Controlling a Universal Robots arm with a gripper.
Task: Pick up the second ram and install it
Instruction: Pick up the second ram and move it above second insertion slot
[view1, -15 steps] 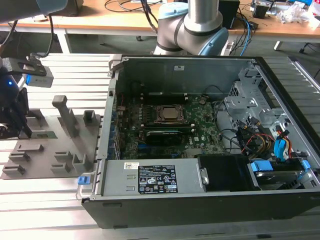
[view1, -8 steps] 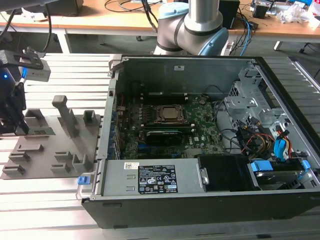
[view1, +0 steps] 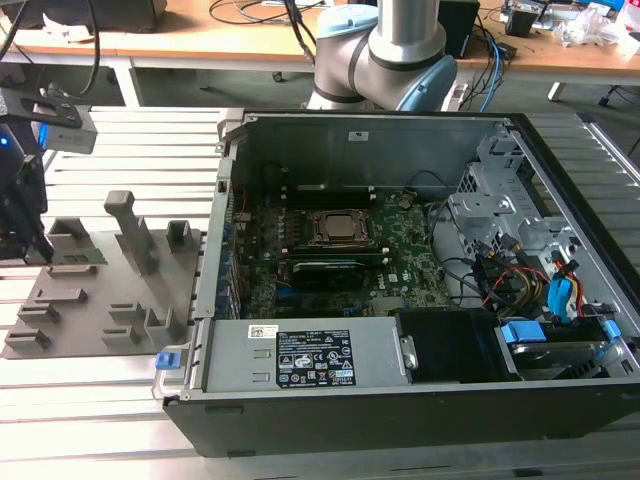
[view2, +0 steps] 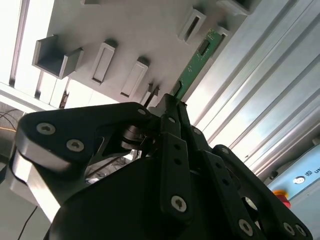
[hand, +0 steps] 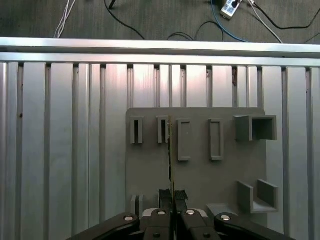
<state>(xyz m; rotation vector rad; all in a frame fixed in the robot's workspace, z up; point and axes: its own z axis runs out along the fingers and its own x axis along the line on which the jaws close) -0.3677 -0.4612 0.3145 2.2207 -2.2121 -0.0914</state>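
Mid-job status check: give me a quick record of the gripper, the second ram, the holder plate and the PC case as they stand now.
gripper: shut on the second ram, above the gray holder plate, at the exterior view's left
second ram: green stick, edge-on between the jaws, far end beside a slotted block
lifted clear of plate: cannot tell
computer case: open, motherboard exposed, to the exterior view's right of the plate

Computer case (view1: 400, 425) lies on slatted table (view1: 140, 150); beside it, on the exterior view's left, the gripper holds the second ram (view2: 196, 62) at the holder plate.
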